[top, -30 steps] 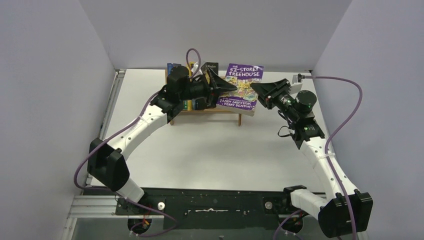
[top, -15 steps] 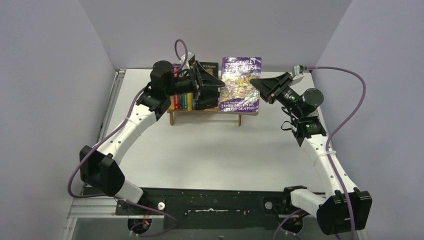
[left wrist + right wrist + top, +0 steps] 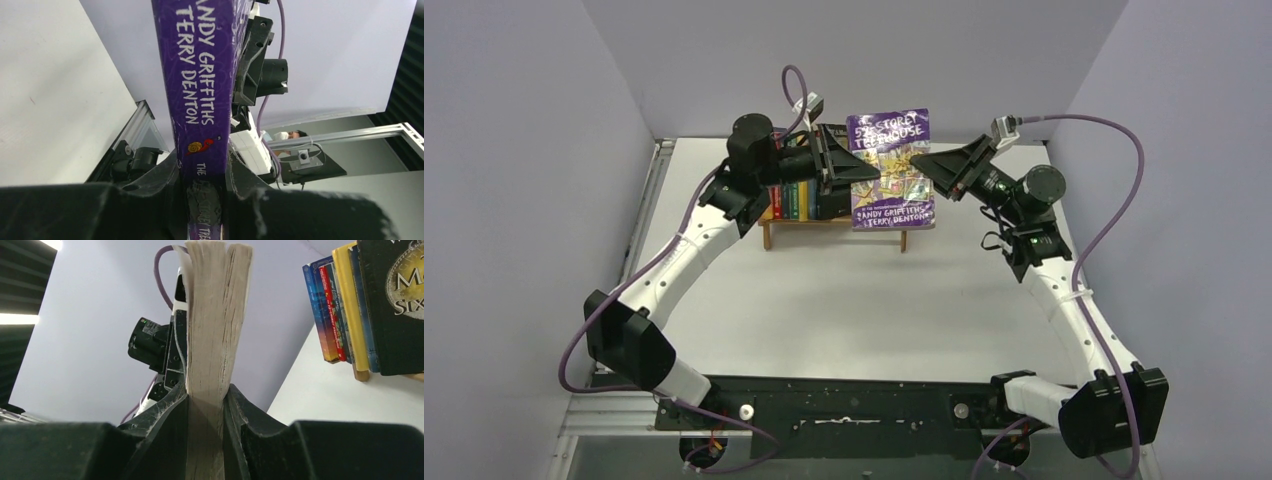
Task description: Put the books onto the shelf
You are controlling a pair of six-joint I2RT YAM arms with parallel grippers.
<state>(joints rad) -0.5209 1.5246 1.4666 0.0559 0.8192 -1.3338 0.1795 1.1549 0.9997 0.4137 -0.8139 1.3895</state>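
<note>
Standing upright over the right part of the shelf (image 3: 832, 222), cover toward the overhead camera: purple book (image 3: 891, 170).

- Left gripper (image 3: 856, 172): fingers (image 3: 160, 185) closed narrowly on the book's spine, shown close in the wrist view.
- Right gripper (image 3: 924, 165): fingers (image 3: 170, 415) pinching the page edge of the same book, on the opposite side.
- Shelved books (image 3: 350, 305): a row with blue, red, yellow and dark blue spines, a black cover at the end. From overhead the left arm covers most of them.
- Shelf: only the front slat and two legs show. The purple book hides its right half.
- Not determinable: whether the book's lower edge rests on the slats or hangs just above them.
- Cut off: the title on the spine, under the left fingers.
- Table (image 3: 844, 300): white, carrying the shelf near the back wall.

Change over the last second: the purple book then leaned back, its cover tipped upward at the shelf's right end. It now stands vertical, higher, and nearer the shelved row. Both arms have risen with it.
</note>
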